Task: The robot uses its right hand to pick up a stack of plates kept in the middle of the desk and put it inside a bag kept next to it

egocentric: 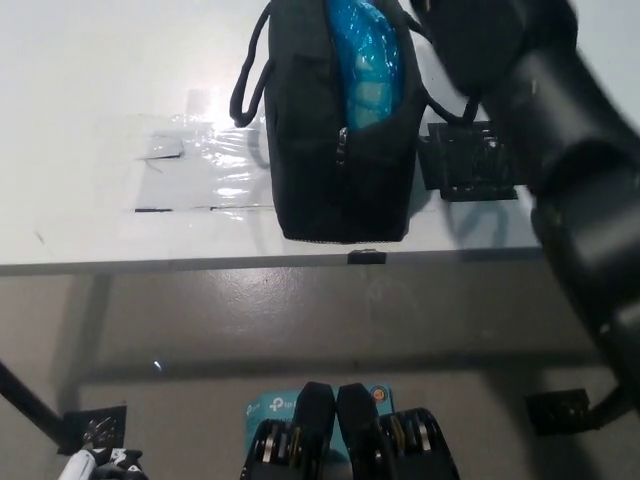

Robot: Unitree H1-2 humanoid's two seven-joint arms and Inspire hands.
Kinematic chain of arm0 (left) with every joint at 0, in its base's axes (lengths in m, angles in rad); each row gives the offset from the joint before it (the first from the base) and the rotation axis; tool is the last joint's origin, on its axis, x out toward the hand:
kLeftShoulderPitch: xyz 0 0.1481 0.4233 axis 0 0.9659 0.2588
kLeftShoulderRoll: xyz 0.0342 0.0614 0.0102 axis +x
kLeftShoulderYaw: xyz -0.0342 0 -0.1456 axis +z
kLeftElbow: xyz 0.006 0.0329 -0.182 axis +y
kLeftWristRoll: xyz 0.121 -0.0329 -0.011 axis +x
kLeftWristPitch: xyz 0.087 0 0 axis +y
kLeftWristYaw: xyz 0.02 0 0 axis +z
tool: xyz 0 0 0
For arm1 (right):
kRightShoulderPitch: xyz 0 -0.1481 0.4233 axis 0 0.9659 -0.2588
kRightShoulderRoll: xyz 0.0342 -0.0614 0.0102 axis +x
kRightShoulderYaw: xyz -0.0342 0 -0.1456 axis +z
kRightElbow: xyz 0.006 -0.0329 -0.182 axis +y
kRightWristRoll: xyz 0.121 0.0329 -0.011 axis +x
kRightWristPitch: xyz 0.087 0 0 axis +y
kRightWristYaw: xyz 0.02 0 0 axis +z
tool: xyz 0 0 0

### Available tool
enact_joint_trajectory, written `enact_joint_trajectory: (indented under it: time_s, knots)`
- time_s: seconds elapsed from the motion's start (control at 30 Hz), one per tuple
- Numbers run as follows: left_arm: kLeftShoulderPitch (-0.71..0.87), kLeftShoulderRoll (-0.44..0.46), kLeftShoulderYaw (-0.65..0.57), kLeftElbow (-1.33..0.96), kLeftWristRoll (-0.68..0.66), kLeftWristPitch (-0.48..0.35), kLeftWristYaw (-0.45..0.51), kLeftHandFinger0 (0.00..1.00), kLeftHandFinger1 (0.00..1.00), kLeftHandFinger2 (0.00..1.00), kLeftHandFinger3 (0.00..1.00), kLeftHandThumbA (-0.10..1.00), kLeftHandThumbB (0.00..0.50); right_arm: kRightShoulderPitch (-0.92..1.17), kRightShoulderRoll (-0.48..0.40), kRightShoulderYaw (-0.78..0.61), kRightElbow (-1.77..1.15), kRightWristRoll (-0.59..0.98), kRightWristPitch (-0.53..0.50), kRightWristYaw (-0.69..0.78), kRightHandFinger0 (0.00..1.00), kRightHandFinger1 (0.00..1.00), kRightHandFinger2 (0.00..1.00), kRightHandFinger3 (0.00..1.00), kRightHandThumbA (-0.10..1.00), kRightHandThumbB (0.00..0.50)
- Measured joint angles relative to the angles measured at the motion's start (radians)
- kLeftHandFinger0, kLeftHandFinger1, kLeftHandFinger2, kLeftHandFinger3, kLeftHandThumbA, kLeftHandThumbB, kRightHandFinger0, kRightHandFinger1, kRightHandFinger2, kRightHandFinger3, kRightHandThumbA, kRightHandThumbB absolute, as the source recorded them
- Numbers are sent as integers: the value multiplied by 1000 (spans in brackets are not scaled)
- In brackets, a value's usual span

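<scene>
Head view, lower left corner first: only a sliver of my white left hand (95,466) shows at the bottom edge, resting low by the floor, and I cannot tell whether it is spread or closed.

Moving right, the desk (90,130) fills the upper half of the frame, white and glossy, with a sheet of clear tape (200,170) stuck down at upper centre-left and glare on it. The desk's front edge runs across the middle of the frame.

At top centre stands the black bag (335,150), upright near that front edge, its loop handle (248,75) hanging off its left side. The plates (365,60), blue and wrapped in shiny film, sit in the bag's open mouth, already between its walls but with their top showing.

At upper right my black right arm (560,150) comes in big and blurred, its upper end close to the bag's right rim. The right hand itself is lost in the blur and the frame edge, so whether it is spread, closed or gripping anything I cannot tell.

My judgement is that the stack is lodged and the step is letting go and clearing out. To do it well I should lift straight up and away to the right, keeping off the bag's rim so I neither tip it nor drag it toward the edge.

Just right of the bag a black mat (470,160) lies flat on the desk. Below, the grey floor (330,310) spans the lower frame.
</scene>
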Motion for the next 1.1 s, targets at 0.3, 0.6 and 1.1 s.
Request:
enact_joint_trajectory:
  time_s: [0.3, 0.6, 1.1]
  knots:
    - [-2, 0, 0, 3, 0, 1, 0, 613, 646, 731, 762, -100, 0, 414, -31, -57, -379, 5, -17, 2, 528, 557, 686, 861, 396, 126]
    - [6, 0, 0, 3, 0, 1, 0, 608, 635, 727, 785, -100, 0, 917, -90, -169, -810, 44, -93, -30, 591, 631, 701, 960, 371, 144]
    - [24, 1, 3, 2, 1, 1, 0, 606, 627, 722, 786, -100, 0, 1644, -185, -305, -1276, 90, -289, -57, 1000, 1000, 1000, 1000, 863, 338]
